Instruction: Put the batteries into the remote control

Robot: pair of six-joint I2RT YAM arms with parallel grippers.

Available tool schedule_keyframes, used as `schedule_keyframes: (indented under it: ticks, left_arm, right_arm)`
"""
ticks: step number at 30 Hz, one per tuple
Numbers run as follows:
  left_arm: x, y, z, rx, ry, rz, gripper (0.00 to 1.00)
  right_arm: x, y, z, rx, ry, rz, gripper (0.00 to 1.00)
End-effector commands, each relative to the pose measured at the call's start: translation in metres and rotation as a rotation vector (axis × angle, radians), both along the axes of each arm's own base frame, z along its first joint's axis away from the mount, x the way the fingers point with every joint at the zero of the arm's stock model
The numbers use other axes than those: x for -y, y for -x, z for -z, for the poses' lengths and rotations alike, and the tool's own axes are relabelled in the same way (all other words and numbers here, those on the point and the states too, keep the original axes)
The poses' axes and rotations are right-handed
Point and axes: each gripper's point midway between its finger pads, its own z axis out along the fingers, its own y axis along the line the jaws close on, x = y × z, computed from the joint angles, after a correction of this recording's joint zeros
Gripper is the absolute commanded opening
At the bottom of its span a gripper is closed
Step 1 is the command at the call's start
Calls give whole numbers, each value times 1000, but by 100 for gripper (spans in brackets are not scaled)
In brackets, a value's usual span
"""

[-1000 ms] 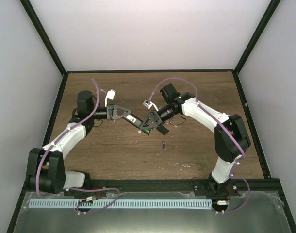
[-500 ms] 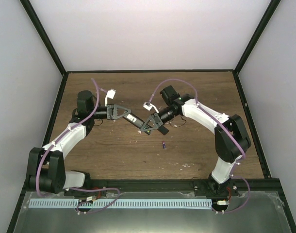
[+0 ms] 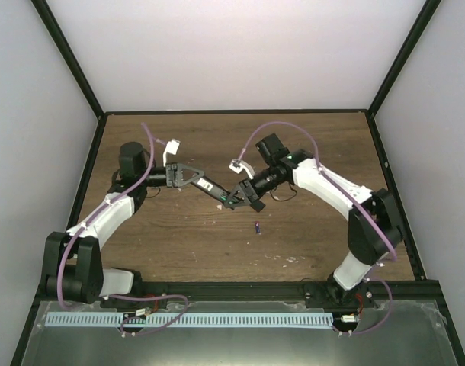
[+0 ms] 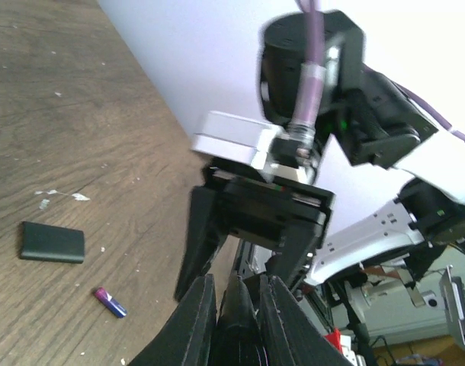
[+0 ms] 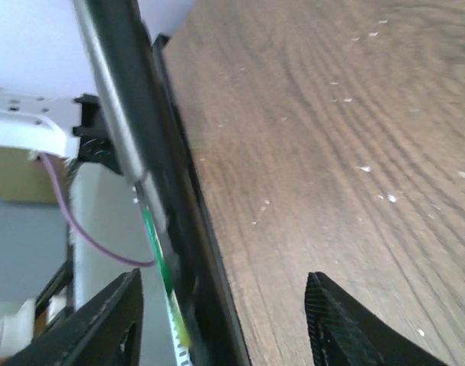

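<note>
Left gripper (image 4: pixel 234 288) is clamped tight on one end of the slim black remote control (image 3: pixel 216 191), holding it up off the brown wooden bench (image 3: pixel 179 236). Right gripper (image 5: pixel 222 279) sits at the remote's other end with its jaws apart around it. There's a green battery (image 5: pixel 162 263) streak along the remote. The purple battery (image 3: pixel 258 226) lies on the bench near a small black rectangular cover (image 4: pixel 52 242).

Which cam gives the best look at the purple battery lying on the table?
Left wrist: the purple battery lies unobstructed on the wood, with its colour and shape clear. Top external shows the battery only as a tiny speck. Right wrist doesn't show it.
</note>
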Motion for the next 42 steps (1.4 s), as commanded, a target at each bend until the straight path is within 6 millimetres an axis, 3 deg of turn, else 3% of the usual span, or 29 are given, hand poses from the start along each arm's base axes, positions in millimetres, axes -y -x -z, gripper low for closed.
schedule_keyframes:
  ticks: [1,3,6,12,22,28,42]
  left_arm:
    - [-14,-10,-2,34,-14,-71,0]
    - [-23,-12,-2,34,-16,-115,0]
    - [-36,-14,1,16,-15,-185,0]
    - [-54,-31,37,-118,-42,-365,0]
    - [-65,-32,71,-219,-78,-486,0]
    - [-67,-28,71,-219,-93,-492,0]
    - [-69,-28,68,-213,-94,-498,0]
  right_arm:
    - [21,-15,-14,233,87,125,54]
    - [35,-15,-13,299,125,187,61]
    - [56,-11,-6,350,190,270,65]
    - [94,-10,52,263,465,445,55]
    - [98,-8,105,206,737,553,52]
    - [95,-9,130,194,776,532,46]
    - [88,4,166,153,812,454,35]
